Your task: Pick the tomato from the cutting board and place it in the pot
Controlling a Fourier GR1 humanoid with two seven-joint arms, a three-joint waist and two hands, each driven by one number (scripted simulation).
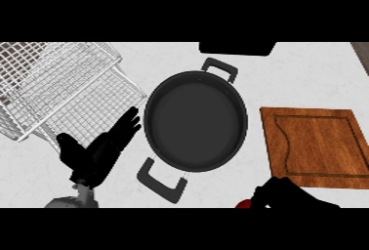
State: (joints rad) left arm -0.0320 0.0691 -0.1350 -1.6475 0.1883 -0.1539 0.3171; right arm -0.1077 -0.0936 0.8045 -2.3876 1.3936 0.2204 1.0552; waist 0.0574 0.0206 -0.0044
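White marbled counter [302,73] under even light.

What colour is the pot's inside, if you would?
Dark grey, matt, in the head view: pot.

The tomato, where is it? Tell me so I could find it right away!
Start at the big round black pot in the middle of the white counter. Go down to the picture's lower right, below the brown wooden cutting board, where the robot's black right hand curls. The small red tomato peeks out at its left, the only red thing here.
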